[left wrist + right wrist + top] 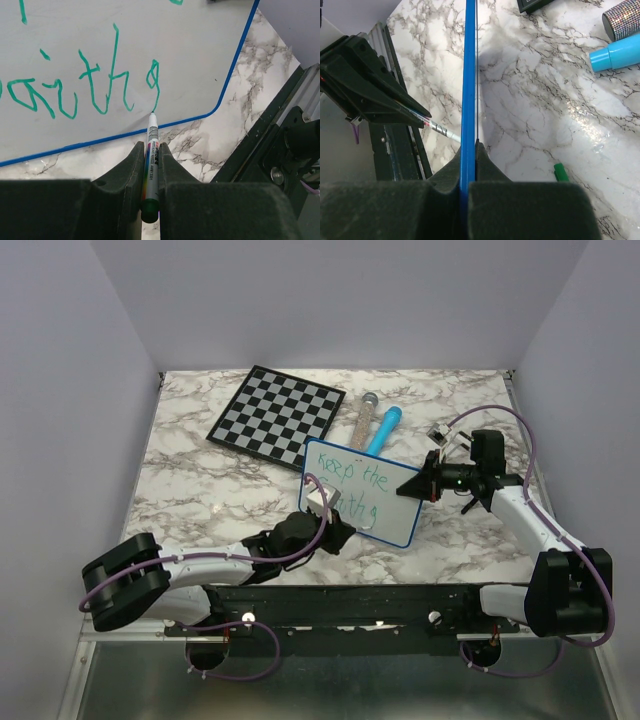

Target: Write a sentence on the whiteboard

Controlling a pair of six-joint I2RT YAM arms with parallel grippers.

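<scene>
1 whiteboard (372, 502) – mid-worktop (200, 490), tilted up, R jaws shut on its blue rim, R arm (520, 515) bent. 1 green marker (151, 160) – clamped in L jaws, L arm (200, 568) low, tip at the sentence (75, 95). Behind: 1 chessboard (278, 412), 2 tubes – glitter tube (362, 416), blue tube (384, 430).

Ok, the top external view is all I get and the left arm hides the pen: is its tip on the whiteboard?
Observer: Yes, left wrist view: the tip of the marker meets the whiteboard at the tail of the last letter of the sentence.
Operator: Is the right gripper really clamped?
Observer: Yes, the right gripper is shut on the blue rim.
Operator: Anything hidden behind the board?
Observer: A small green piece, perhaps a cap, on the marble table.
</scene>
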